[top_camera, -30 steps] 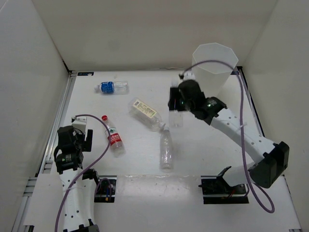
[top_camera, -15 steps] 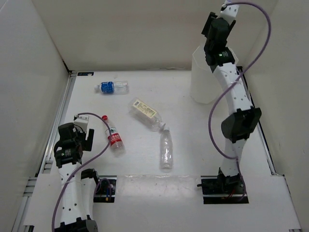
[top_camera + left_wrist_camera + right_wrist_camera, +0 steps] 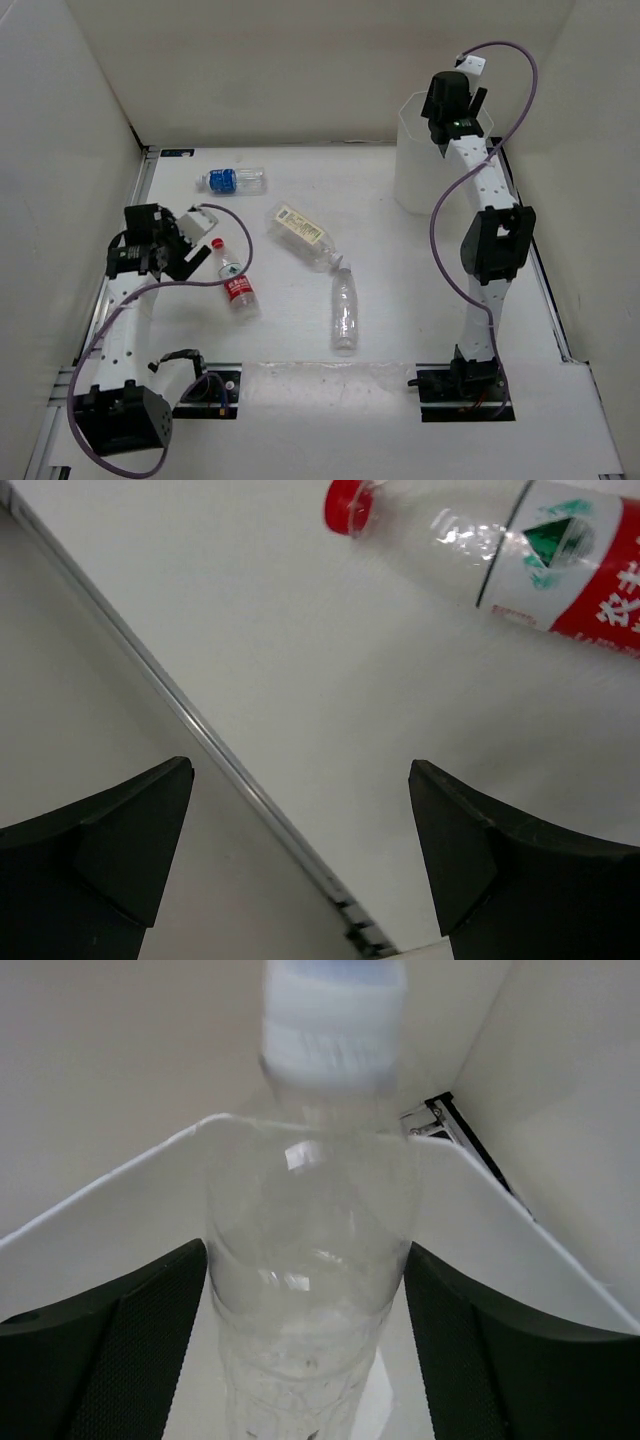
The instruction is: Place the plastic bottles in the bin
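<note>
My right gripper [image 3: 455, 122] is raised over the tall translucent bin [image 3: 415, 185] at the back right. In the right wrist view it [image 3: 308, 1260] is opening around an unlabelled clear bottle [image 3: 310, 1260] with a white cap, just above the bin's rim [image 3: 120, 1180]. My left gripper [image 3: 193, 254] is open and empty, just left of the red-labelled bottle [image 3: 237, 285]. In the left wrist view it [image 3: 300, 780] hangs over the table edge, with that bottle [image 3: 520, 550] ahead. The blue-labelled bottle [image 3: 232, 181], the yellowish-labelled bottle [image 3: 303, 234] and another unlabelled bottle [image 3: 345, 311] lie on the table.
White walls close in the table on the left, back and right. A metal rail [image 3: 230, 770] runs along the table's left edge, under my left gripper. The bin stands close to the back right corner.
My right arm has carried the unlabelled bottle from over the table to above the bin. My left arm has reached forward towards the red-labelled bottle.
</note>
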Robot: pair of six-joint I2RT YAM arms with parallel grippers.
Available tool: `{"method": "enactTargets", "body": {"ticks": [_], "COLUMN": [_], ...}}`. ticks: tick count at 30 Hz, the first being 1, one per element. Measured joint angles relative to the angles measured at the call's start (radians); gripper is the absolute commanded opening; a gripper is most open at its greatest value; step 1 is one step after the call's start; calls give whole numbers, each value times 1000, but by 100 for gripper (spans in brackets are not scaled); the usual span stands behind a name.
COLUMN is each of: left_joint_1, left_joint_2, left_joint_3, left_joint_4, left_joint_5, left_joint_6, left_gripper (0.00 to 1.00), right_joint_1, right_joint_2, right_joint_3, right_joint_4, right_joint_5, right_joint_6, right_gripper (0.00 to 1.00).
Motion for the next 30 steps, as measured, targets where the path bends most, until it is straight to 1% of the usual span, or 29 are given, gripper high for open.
{"method": "enactTargets", "body": {"ticks": [3, 6, 9, 11, 13, 17, 21, 25, 30], "left_joint_1": [-130, -239, -296, -322, -349, -418, -494, -560, -606], "left_joint_2": [20, 12, -22, -52, -69, -20, 106, 214, 278], "left_joint_3": [-6, -53, -120, -169, -214, -235, -218, -185, -183], "left_joint_4": [8, 6, -3, -8, -21, -34, -35, -28, 3], "left_joint_5": [-36, -66, -70, -71, -74, -87, -107, -124, -148], "left_joint_6": [182, 416, 657, 799, 898, 997, 1039, 1040, 1031], "left_gripper": [100, 100, 100, 100, 100, 100, 100, 100, 100], "right_joint_1": [-5, 2, 7, 10, 10, 10, 15, 27, 40], "right_joint_2": [-18, -35, -53, -68, -82, -122, -195, -281, -367], "right_joint_3": [1, 1, 1, -1, -2, -18, -78, -154, -226], "right_joint_4": [-14, -21, -36, -39, -40, -54, -66, -76, -84], "right_joint_5": [-37, -65, -92, -108, -121, -143, -166, -187, -206], "right_joint_6": [-2, -2, -1, -2, -3, -3, -3, -2, -2], "right_gripper": [89, 91, 95, 95, 95, 96, 96, 96, 97]}}
